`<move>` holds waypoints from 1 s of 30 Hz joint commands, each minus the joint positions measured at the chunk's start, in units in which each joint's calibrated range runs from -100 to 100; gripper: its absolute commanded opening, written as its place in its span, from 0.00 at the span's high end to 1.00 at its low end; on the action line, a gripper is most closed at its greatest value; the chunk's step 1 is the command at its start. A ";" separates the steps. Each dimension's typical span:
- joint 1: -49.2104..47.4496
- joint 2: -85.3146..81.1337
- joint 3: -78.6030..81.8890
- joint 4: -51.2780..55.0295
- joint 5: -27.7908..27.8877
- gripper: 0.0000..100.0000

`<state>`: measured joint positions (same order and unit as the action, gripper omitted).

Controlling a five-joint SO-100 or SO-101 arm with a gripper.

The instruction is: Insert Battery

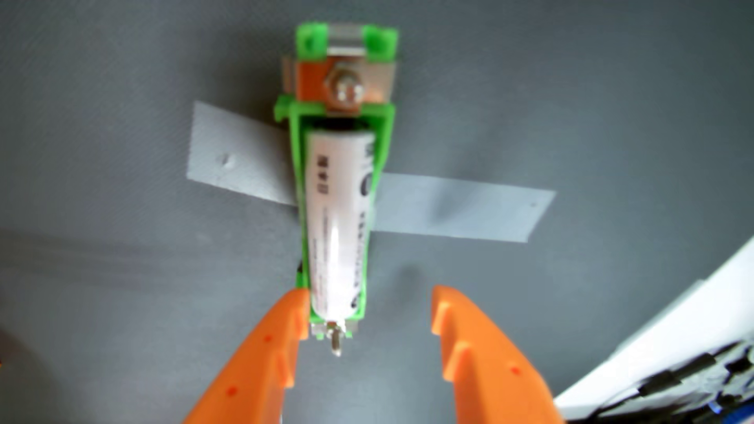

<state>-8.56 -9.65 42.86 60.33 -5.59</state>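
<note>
Orange gripper (369,310) stands spread apart and empty, jaws entering the wrist view from below; the left fingertip (291,314) sits touching or just beside the near corner of the green holder (300,183), the right one well clear on bare mat. White battery (340,220) lies inside the holder, between its side walls, apparently seated; the far end is close to the bolt terminal (344,91), contact not resolvable. Judgement: insertion looks essentially done; a good finish is a straight retreat, without dragging the left finger against the holder, which grey tape (461,208) fixes to the grey mat (122,305). Open room left and right; white object (673,346) crowds lower right.
</note>
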 commanded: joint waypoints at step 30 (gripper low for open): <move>-1.36 -1.73 -3.28 1.22 -0.07 0.98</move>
<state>-10.45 -11.56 41.32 62.09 -5.59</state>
